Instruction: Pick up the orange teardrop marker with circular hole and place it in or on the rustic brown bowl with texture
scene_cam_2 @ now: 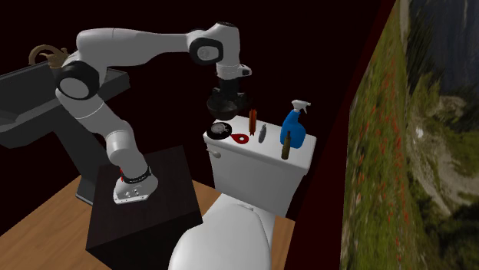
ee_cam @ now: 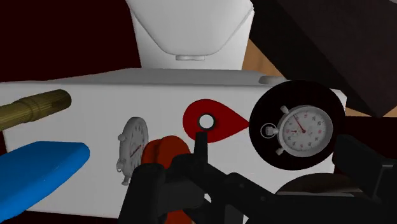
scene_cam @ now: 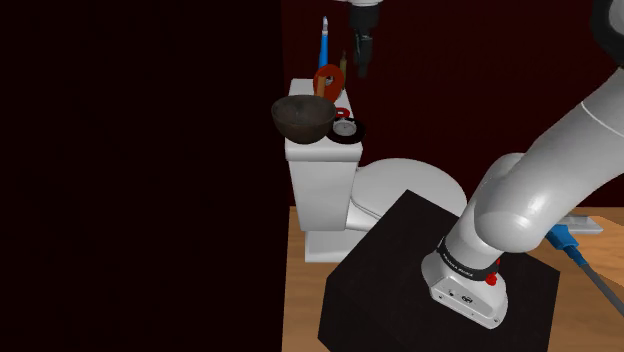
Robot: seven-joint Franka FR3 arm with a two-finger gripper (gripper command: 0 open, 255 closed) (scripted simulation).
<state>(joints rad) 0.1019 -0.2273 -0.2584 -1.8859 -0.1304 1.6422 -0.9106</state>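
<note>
On the white toilet tank lid (ee_cam: 95, 95) stands the orange teardrop marker (ee_cam: 219, 121), beneath open, empty fingers (ee_cam: 202, 149).

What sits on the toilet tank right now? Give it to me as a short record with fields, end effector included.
surface: white toilet tank lid
target: orange teardrop marker, standing upright on the lid, not held
goal: dark brown bowl, on the lid
neighbour: stopwatch, just beside the marker
other: blue spray bottle, upright
arm: end effector above the lid, apart from the marker
</note>
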